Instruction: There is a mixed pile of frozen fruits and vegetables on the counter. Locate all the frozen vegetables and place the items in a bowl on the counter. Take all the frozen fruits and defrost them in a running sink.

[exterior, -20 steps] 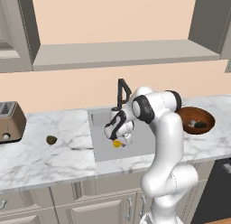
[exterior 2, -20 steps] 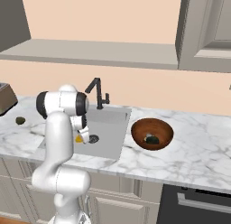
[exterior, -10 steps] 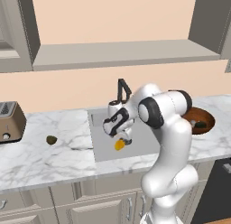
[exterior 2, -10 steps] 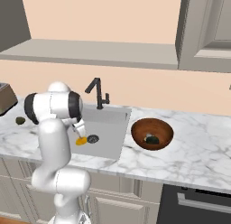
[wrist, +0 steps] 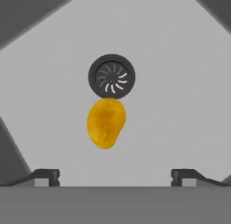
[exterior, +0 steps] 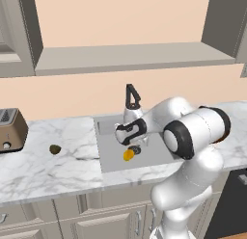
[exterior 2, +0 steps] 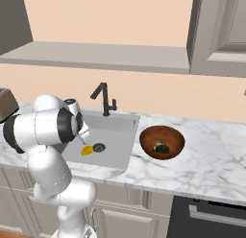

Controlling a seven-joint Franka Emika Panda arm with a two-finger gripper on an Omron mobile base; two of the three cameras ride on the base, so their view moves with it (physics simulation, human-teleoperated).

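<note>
1. The tabletop [exterior 2: 211, 158] runs the full width of my view, white marble over beige cabinets, with the sink [exterior: 108, 153] sunk in its middle.
2. My arm reaches over the basin from the near side. In the hand view the jaws [wrist: 115, 175] stand wide apart with nothing between them.
3. The bowl [exterior 2: 162, 142] sits on the tabletop just right of the sink. I see a dark green item in it; I cannot make out whether the mushroom is in there too.
4. The faucet [exterior 2: 104, 99] stands at the far edge of the basin. I see no water running, though a thin stream might not show.
5. The orange fruit [wrist: 105, 123] lies on the sink floor, touching the near rim of the drain [wrist: 112, 76] and free of the jaws.
6. The olive fruit [exterior: 55, 149] is on the tabletop well left of the sink, near a toaster [exterior: 10, 129].
7. I judge the release is done. To finish it well I would lift straight up, clear of the basin walls and faucet, before swinging left toward the olive fruit, keeping the jaws wide for the approach.
</note>
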